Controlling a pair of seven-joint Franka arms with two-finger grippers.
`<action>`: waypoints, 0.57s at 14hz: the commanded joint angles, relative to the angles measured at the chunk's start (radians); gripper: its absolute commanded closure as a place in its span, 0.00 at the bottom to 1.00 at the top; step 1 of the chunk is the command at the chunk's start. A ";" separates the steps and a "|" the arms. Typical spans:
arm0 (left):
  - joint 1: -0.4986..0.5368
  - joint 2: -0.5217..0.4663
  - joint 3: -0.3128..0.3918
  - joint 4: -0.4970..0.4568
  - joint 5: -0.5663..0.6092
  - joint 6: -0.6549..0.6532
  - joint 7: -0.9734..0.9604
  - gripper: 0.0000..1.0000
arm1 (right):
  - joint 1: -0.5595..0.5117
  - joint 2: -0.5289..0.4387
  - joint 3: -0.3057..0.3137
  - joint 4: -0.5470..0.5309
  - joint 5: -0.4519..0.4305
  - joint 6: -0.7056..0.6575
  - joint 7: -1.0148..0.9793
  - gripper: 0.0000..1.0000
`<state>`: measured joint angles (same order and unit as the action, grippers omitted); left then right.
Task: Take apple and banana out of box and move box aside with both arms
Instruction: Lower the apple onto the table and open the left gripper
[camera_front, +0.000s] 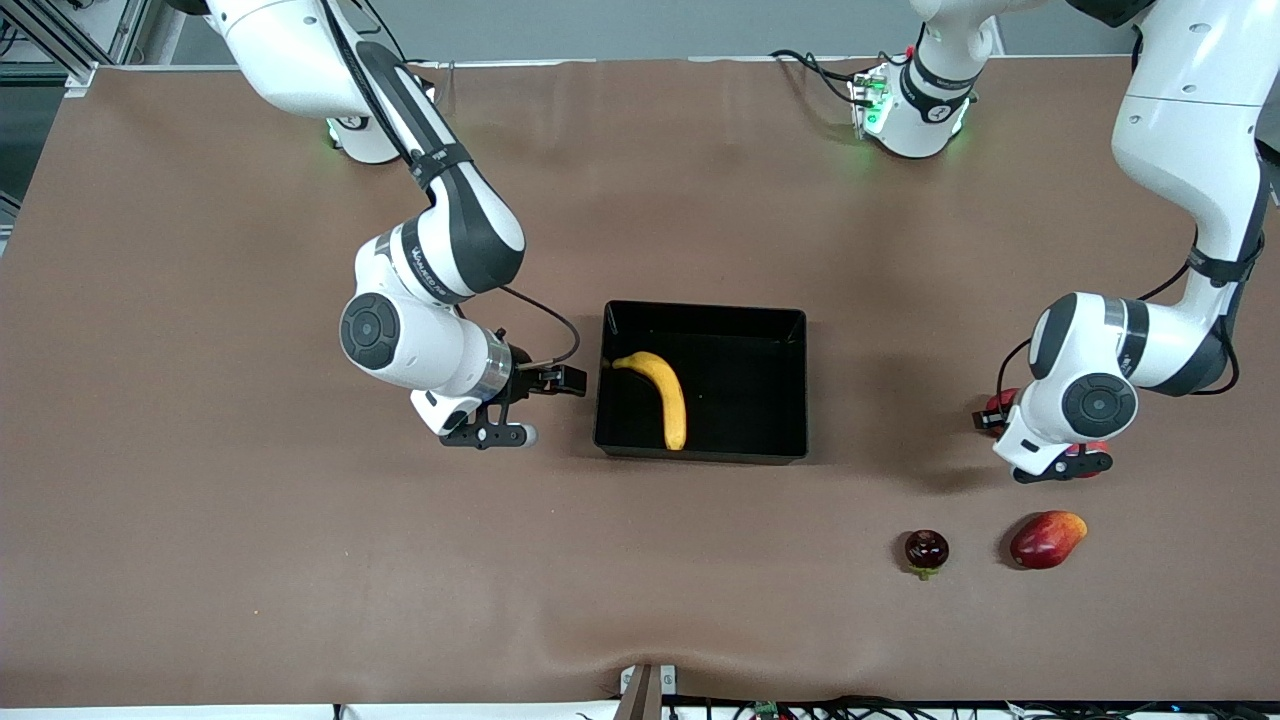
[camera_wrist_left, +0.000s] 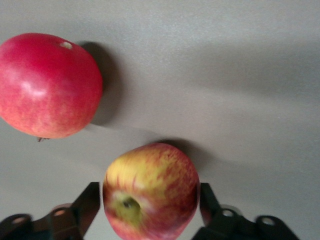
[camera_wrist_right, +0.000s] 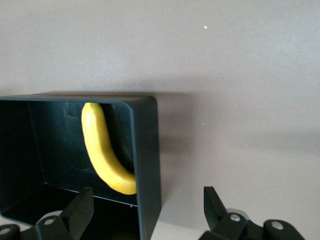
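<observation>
Brown matte covering spreads over the whole table (camera_front: 200, 560), with the two white jointed arms rising from bases along its edge farthest from the front camera. At the middle sits the shallow glossy black plastic tray (camera_front: 745, 445), and the long curved yellow banana (camera_front: 662, 392) lies inside it against the wall toward the right arm's end. The right gripper (camera_front: 487, 432) hovers well above the table just beside that wall, outside the tray, its fingers (camera_wrist_right: 75, 212) spread wide and holding nothing. Toward the left arm's end of the table, the left gripper (camera_wrist_left: 150, 210) is down at the surface with its fingers (camera_wrist_left: 87, 207) apart, flanking the small round red apple with yellow blotches (camera_wrist_left: 150, 197); whether they touch its sides cannot be told. A plain red pomegranate (camera_wrist_left: 47, 85) rests near the apple. Nearer the front camera lie an oval red-orange mango (camera_front: 1046, 539) and a small dark red fruit (camera_front: 926, 550).
</observation>
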<state>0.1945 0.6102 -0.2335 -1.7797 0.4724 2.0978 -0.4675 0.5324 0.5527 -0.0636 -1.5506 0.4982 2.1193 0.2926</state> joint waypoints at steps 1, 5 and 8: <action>-0.007 -0.027 -0.013 0.009 0.002 -0.005 -0.020 0.00 | -0.005 0.007 0.001 0.015 0.034 -0.002 0.014 0.05; -0.003 -0.095 -0.113 0.077 -0.046 -0.128 -0.028 0.00 | -0.006 0.007 -0.001 0.015 0.034 -0.002 0.016 0.05; -0.004 -0.107 -0.231 0.150 -0.080 -0.186 -0.112 0.00 | -0.006 0.007 -0.001 0.015 0.033 -0.002 0.016 0.11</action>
<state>0.1932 0.5130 -0.3990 -1.6666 0.4105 1.9584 -0.5350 0.5323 0.5530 -0.0665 -1.5503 0.5097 2.1195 0.3023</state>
